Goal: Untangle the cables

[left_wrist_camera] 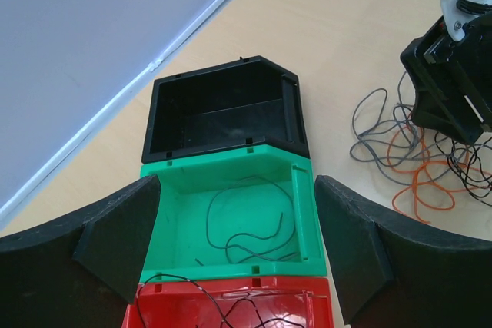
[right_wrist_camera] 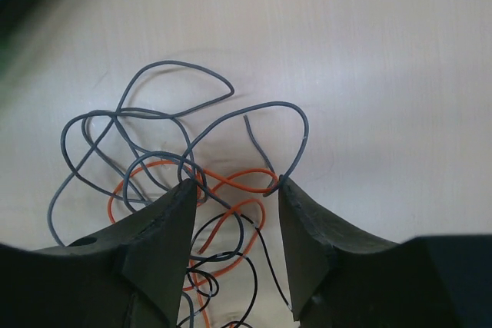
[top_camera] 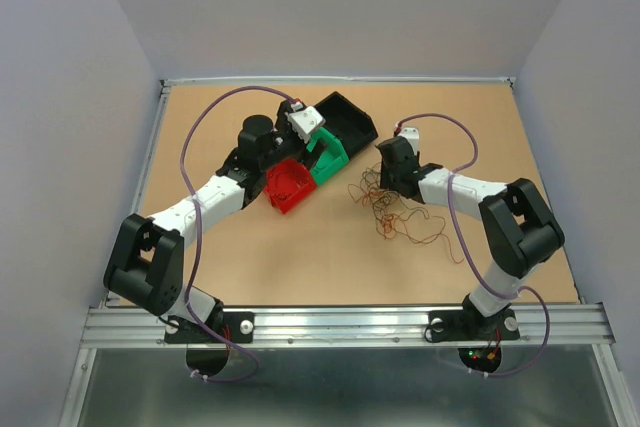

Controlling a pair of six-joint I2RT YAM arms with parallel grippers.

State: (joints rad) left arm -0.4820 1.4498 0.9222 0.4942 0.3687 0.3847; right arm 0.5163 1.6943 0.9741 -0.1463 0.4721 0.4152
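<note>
The surface (top_camera: 300, 267) has bare room at 6 o'clock of everything, and its raised edge is well apart from the work. A black box (left_wrist_camera: 223, 109), a green box (left_wrist_camera: 177, 220) and a red box (left_wrist_camera: 154, 309) sit touching in a row, likely there to take sorted strands; a few thin ones lie in the green and red. The left claw (left_wrist_camera: 238, 190) hangs over them spread wide, holding nothing. At 3 o'clock of the boxes the right claw (right_wrist_camera: 235, 190) stands partway open, astride orange and grey strands of the cables (top_camera: 390, 212), a loose tangle on the surface. Nothing looks pinched.
</note>
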